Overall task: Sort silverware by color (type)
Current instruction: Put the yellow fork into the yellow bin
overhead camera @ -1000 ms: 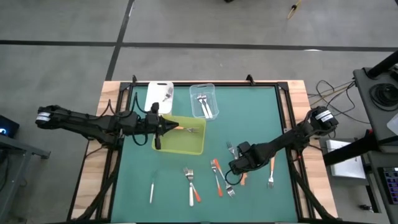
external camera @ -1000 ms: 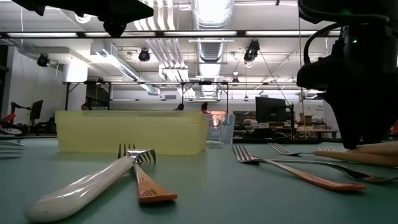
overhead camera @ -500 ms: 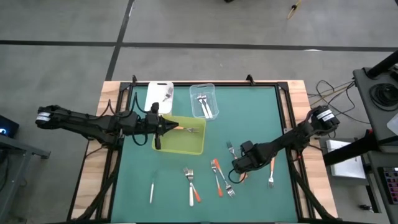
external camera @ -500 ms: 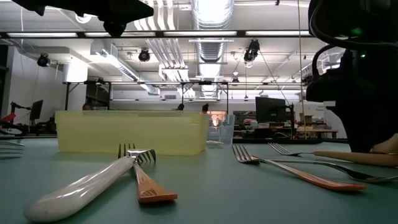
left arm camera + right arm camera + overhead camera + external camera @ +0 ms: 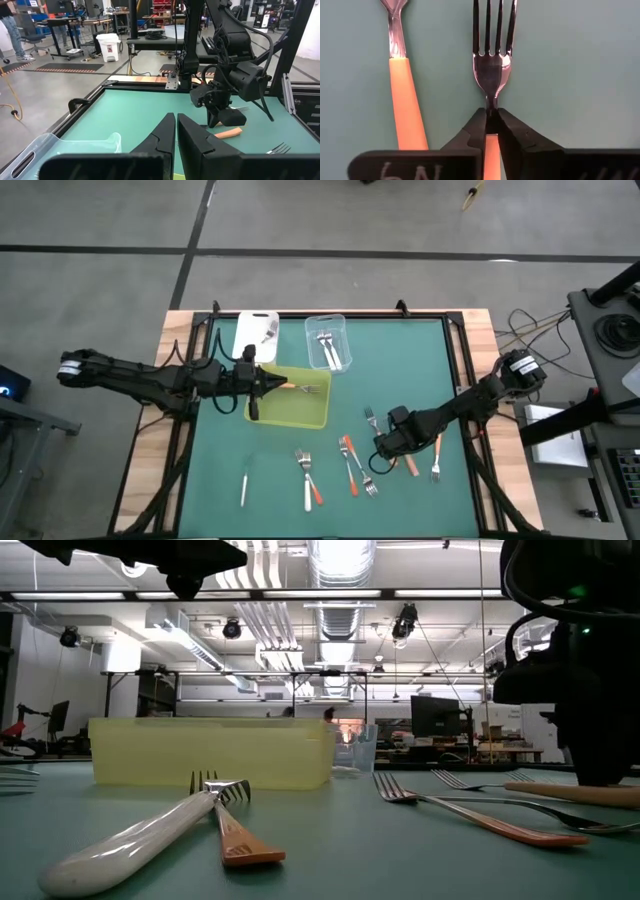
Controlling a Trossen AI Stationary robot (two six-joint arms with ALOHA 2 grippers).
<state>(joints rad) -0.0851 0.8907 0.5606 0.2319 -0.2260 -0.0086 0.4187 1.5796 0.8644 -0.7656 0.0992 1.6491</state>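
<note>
Several forks still lie loose on the green table mat, so the sort looks to be around its middle. One orange-handled fork [image 5: 491, 75] is pinched by the right gripper [image 5: 491, 132] at the neck where its silver head meets the handle, flat on the mat near the right edge; another orange-handled piece [image 5: 405, 100] lies just beside it, parallel. Toward the front edge rest more: a white-handled fork [image 5: 140, 833] crossed with an orange one [image 5: 238, 833], and a few others between (a thin white piece [image 5: 243, 489] lies apart near the front left).

Already sorted, I judge: silver forks in the clear tub [image 5: 326, 342] and a utensil on the white cutting board, both at the back edge, and one orange-handled fork in the yellow-green tray [image 5: 288, 412]. Over that tray hangs the left gripper [image 5: 176, 131], fingers pressed together on nothing.
</note>
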